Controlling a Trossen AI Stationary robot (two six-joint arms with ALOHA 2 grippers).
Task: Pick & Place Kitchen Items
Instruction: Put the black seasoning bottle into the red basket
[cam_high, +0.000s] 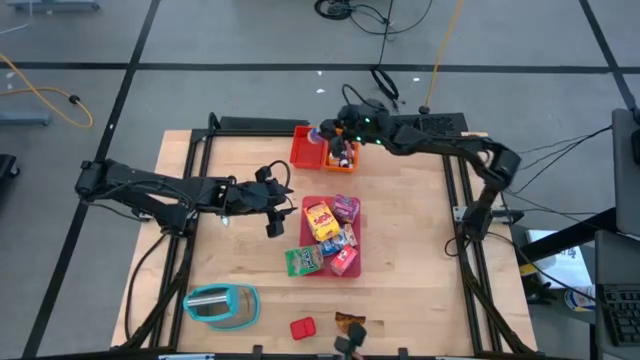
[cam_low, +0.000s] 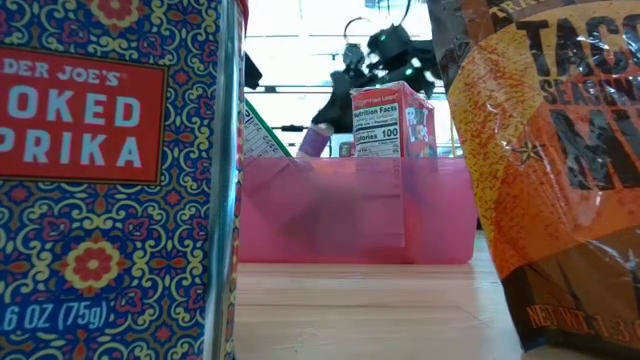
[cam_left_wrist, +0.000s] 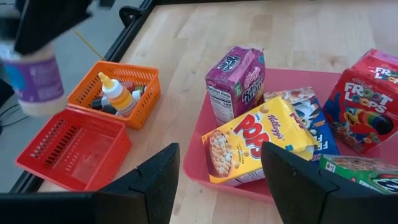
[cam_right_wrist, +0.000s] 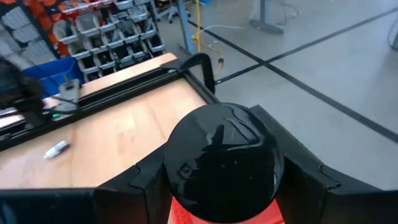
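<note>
Wooden table, right gripper (cam_right_wrist: 221, 186) jaws pinching black-capped bottle (cam_right_wrist: 219, 163) over bins, left gripper (cam_left_wrist: 217, 186) jaws spread.

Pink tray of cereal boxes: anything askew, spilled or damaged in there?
Slightly untidy only. In the flat pink tray, the yellow Pops cereal box lies tilted, leaning on the blue cereal box, while the purple cereal box stands upright. Nothing spilled or crushed.

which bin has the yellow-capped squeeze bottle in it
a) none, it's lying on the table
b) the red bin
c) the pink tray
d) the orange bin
d: in the left wrist view the yellow-capped squeeze bottle stands inside the orange bin, while the red bin beside it shows nothing inside and the pink tray holds only cereal boxes.
</note>
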